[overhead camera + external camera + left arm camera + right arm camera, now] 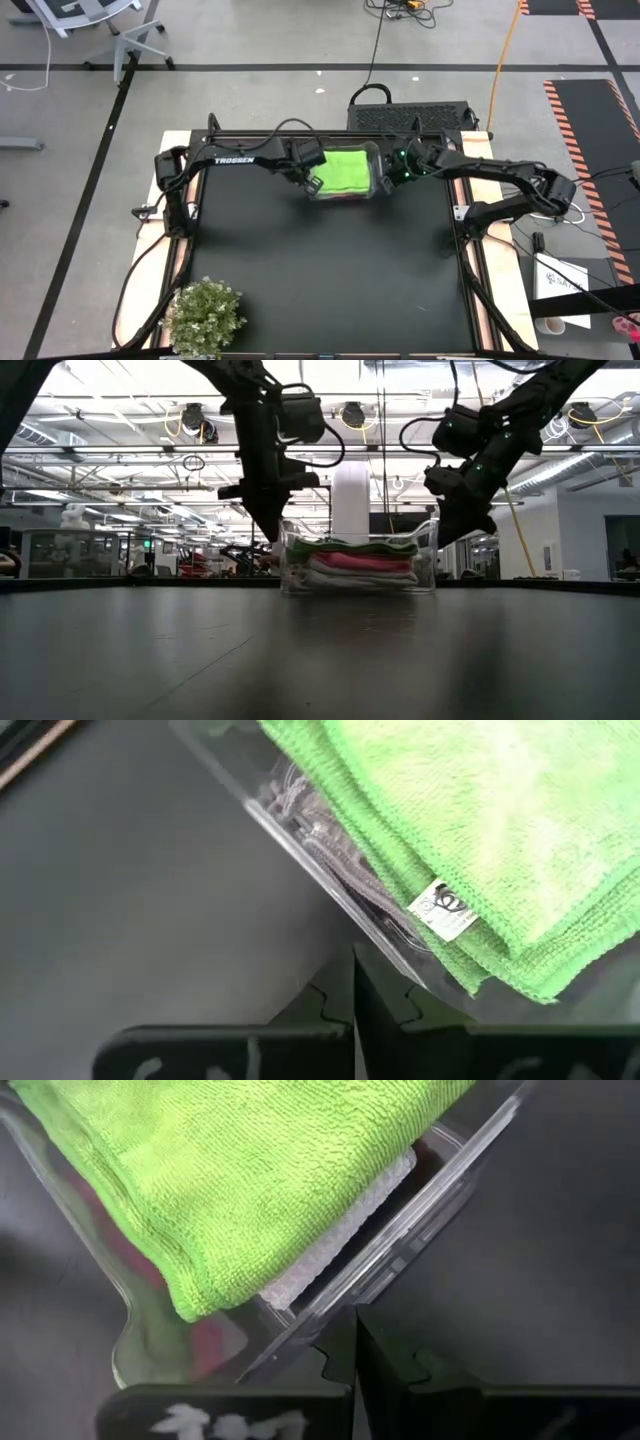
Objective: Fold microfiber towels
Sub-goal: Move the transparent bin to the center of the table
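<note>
Both arms reach inward over the far half of the black table (pixel 320 270), wrists bent down toward a clear plastic bin (pixel 378 172) at the far centre. The left gripper (pixel 310 184) hangs at the bin's left near corner, its fingers clenched together on nothing; the right gripper (pixel 384 183) hangs at the bin's right edge, likewise clenched and empty.

The microfiber towels lie folded and stacked inside the bin, between the two grippers. The lime green towel (pixel 345 168) is on top.

The low view best shows the layers: green over a pink towel (pixel 358 561), with white towels (pixel 345 577) beneath. The left wrist view shows a small white label (pixel 442 907) on the green towel's edge; the right wrist view shows a white towel's corner (pixel 340 1235) under the green.

A small green plant (pixel 203 318) stands at the table's near left corner.
</note>
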### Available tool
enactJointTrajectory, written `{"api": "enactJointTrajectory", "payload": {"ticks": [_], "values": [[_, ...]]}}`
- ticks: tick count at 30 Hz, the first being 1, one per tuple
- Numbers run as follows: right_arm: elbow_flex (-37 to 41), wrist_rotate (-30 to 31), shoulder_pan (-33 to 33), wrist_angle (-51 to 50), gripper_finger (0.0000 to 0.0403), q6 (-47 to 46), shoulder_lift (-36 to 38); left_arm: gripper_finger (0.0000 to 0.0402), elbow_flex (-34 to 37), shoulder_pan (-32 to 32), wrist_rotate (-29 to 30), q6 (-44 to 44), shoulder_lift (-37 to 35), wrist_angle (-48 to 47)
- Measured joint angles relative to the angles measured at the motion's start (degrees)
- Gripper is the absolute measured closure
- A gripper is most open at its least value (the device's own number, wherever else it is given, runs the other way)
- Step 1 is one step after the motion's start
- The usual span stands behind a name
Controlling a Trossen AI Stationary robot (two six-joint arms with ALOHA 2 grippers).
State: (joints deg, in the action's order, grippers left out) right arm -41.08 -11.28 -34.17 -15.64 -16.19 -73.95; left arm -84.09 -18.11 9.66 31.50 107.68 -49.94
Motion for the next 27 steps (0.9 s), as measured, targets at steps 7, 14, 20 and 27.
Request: {"api": "enactJointTrajectory", "payload": {"ticks": [7, 14, 20, 27], "values": [[0.0, 2.1, 2.1, -0.2, 0.0403, -0.2, 0.0, 0.0400, 0.0, 2.3, 5.9, -0.7, 0.0, -1.8], [0.0, 1.1, 3.9, -0.6, 0.0403, -2.8, 0.0, 0.0399, 0.0, 1.4, 1.8, 1.1, 0.3, -0.2], [0.1, 1.9, 6.9, -1.2, 0.0403, -5.4, 0.0, 0.0400, 0.0, 4.9, 1.3, 3.8, 0.3, -1.4], [0.1, 1.9, 13.9, -3.6, 0.0403, -11.7, 0.0, 0.0399, 0.0, 10.0, 0.4, 8.3, 0.3, -3.8]]}}
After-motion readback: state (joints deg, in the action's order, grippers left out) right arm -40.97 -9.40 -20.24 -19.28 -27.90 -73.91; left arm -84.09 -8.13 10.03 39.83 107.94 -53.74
